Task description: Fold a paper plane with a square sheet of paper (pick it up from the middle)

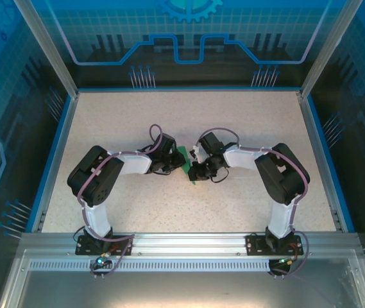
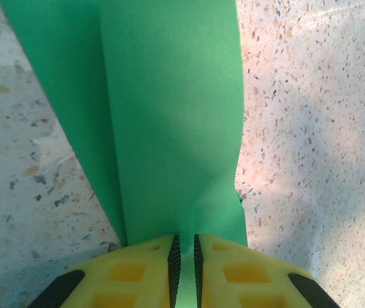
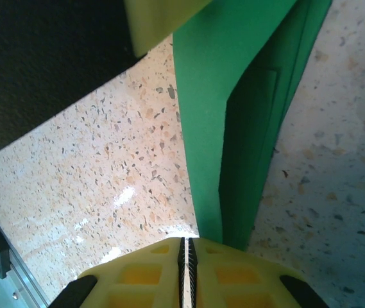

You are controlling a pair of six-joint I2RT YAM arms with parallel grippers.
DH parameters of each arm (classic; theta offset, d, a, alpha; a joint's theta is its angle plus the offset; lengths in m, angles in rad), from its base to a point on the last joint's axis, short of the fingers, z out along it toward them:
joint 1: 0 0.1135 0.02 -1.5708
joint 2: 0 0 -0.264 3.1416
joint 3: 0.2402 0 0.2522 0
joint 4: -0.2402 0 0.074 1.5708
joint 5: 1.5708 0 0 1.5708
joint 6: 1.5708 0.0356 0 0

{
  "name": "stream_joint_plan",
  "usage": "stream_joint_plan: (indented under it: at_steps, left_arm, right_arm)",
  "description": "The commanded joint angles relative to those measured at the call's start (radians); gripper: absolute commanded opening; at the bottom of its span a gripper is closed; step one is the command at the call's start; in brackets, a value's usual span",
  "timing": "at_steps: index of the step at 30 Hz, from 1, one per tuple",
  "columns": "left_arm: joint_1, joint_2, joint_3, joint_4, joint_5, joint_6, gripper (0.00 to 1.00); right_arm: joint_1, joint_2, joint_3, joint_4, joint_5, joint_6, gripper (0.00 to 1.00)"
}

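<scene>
The square sheet of paper point(image 1: 181, 156), bright green, lies at the table's middle, folded into a narrow strip of creased layers point(image 2: 169, 115). My left gripper point(image 2: 184, 247) is shut on its far half, and green paper fills the slit between the yellow fingers. It sits at the strip's left side point(image 1: 174, 164). My right gripper point(image 3: 184, 247) is slightly open with nothing in its jaws. The green strip point(image 3: 227, 96) runs past its right finger, just beside the tips. From above, the right gripper point(image 1: 195, 168) faces the left one across the paper.
Both arms bend inward over the speckled tabletop point(image 1: 246, 122). One yellow finger point(image 3: 160, 19) of the left gripper and its dark arm point(image 3: 34, 58) hang close above the right gripper. Blue side walls point(image 1: 52, 147) and a metal rail point(image 1: 188, 242) bound the table.
</scene>
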State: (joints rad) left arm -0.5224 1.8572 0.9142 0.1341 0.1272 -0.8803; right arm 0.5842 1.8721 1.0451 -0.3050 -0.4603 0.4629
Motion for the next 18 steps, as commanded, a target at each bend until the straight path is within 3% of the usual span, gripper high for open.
stream_joint_plan:
  at_steps: [1, 18]
  left_arm:
    - [0.004, 0.05, 0.002, -0.093, -0.052, 0.033, 0.2]
    - [0.005, 0.031, 0.065, -0.119, -0.052, 0.082, 0.21]
  right_arm:
    - [-0.011, 0.007, -0.019, -0.013, 0.005, 0.002, 0.13]
    - [-0.035, 0.042, -0.092, -0.034, 0.032, -0.004, 0.08]
